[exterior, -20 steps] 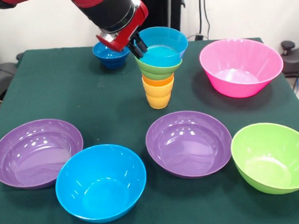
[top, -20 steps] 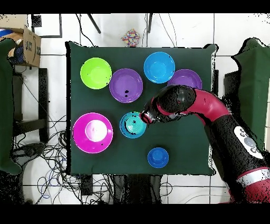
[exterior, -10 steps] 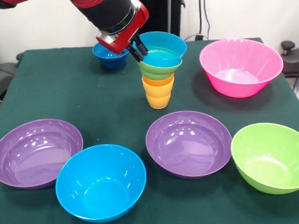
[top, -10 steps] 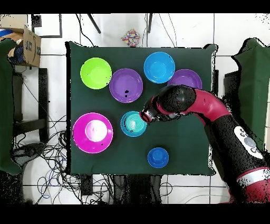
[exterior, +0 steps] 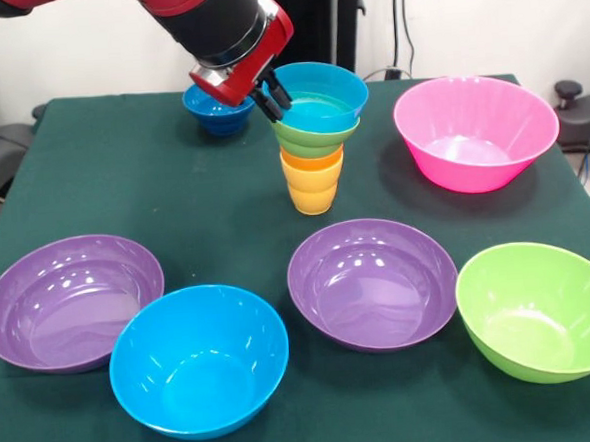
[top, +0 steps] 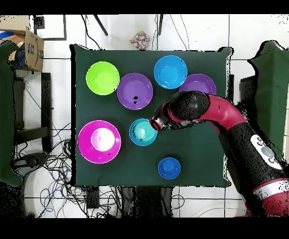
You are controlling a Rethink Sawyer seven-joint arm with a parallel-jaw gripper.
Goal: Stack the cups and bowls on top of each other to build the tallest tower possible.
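Front view: the tower (exterior: 312, 145) stands at upper centre of the desk (exterior: 173, 188), two cups (exterior: 312, 183) below, a green bowl (exterior: 310, 136) and a light blue bowl (exterior: 318, 91) above. The jaws (exterior: 270, 93) sit at the light blue bowl's left rim; whether they pinch it or have let go I cannot tell. A second ago the bowl sat tilted and higher on the right; now it looks settled, unmoved over the last half second. So the placing seems done.

Overhead view: the tower (top: 142, 132) is mid-frame, the jaws (top: 153, 124) at its upper right edge. The dark blue bowl (top: 169, 168) waits at lower centre, a likely next piece.
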